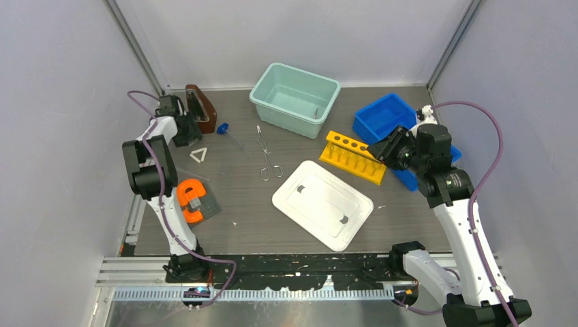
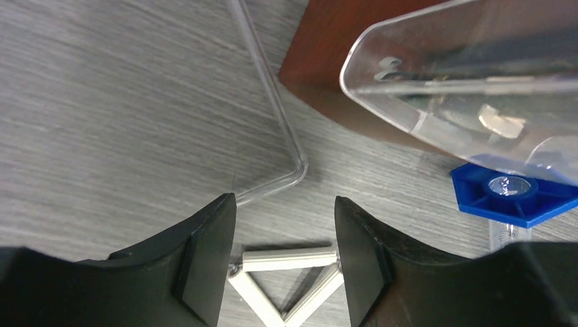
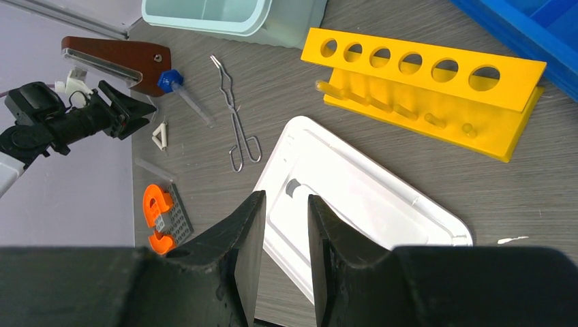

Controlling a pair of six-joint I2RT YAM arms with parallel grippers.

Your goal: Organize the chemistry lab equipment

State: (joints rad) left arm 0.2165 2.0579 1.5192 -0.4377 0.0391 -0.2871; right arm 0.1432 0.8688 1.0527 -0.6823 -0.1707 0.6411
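Observation:
A small white triangle (image 1: 198, 155) lies flat on the table at the left. My left gripper (image 1: 188, 135) hovers just behind it, open. In the left wrist view the triangle (image 2: 286, 259) shows in the gap between the jaws of the left gripper (image 2: 285, 199). A blue knob-like piece (image 2: 514, 194) on a clear tube lies to its right. A bent clear glass rod (image 2: 272, 102) lies beyond the fingertips. Silver wire tongs (image 1: 266, 157) lie mid-table. My right gripper (image 1: 383, 148) hangs over the yellow rack's right end, its jaws (image 3: 285, 196) narrowly open and holding nothing.
A brown stand with a clear cover (image 1: 199, 107) sits at the back left. A teal bin (image 1: 294, 99) and a blue bin (image 1: 385, 116) stand at the back. A yellow tube rack (image 1: 353, 157), a white lid (image 1: 322, 203) and an orange piece on a grey plate (image 1: 194, 199) lie nearer.

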